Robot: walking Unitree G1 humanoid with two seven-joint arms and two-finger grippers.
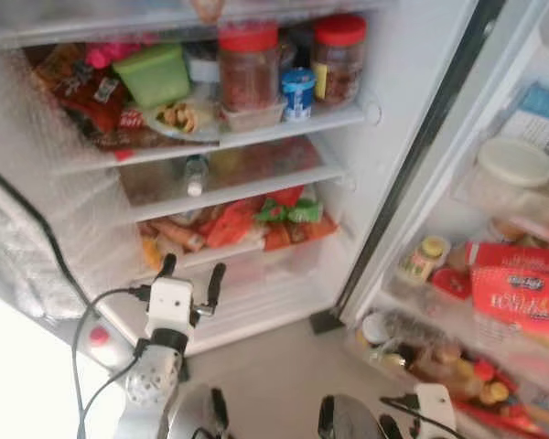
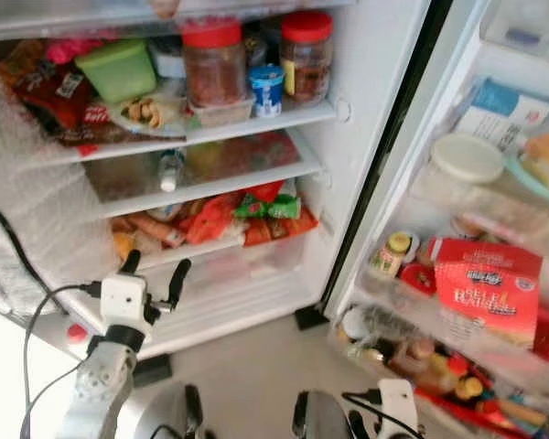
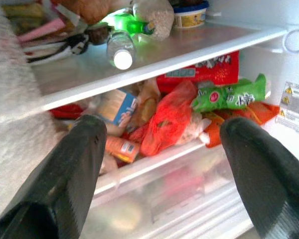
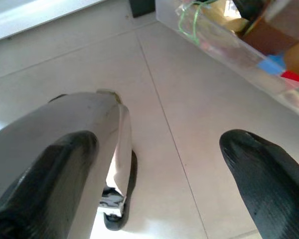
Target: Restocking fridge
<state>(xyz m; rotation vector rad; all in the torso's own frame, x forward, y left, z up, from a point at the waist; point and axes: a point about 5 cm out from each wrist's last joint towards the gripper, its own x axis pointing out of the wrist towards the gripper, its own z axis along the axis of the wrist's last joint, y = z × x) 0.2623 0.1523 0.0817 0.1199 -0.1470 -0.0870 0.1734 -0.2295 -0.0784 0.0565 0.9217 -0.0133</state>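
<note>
Fridge (image 1: 384, 110): we see it open in front of us, its white shelves packed and its door swung out to our right.
Top shelf: a green tub (image 1: 153, 73), a packet with food (image 1: 178, 119) pictured on it, two red-lidded jars (image 1: 249, 66) and a small blue-and-white cup (image 1: 297, 93) stand side by side.
Middle shelf: a clear bottle (image 1: 195, 175) lies on its side with its white cap toward us.
Lower shelf: red, orange and green packets (image 1: 256, 219) are heaped above a clear drawer (image 1: 265, 274).
Door racks: a red box (image 1: 519, 283), a white-lidded tub (image 1: 512, 165), small jars and bottles sit there.
Left gripper (image 1: 192, 274): we hold it raised before the clear drawer, fingers spread apart and nothing between them.
Right gripper (image 4: 159, 169): it hangs low over the floor, fingers apart and empty.
Floor (image 1: 274, 375): pale tiles run up to the fridge base.
Left wrist view: it shows us print on a green packet (image 3: 229, 97) and the red packets beside it, close up.
Right wrist view: we see tile joints, the clear bottom door rack (image 4: 224, 40) and part of our silver leg.
</note>
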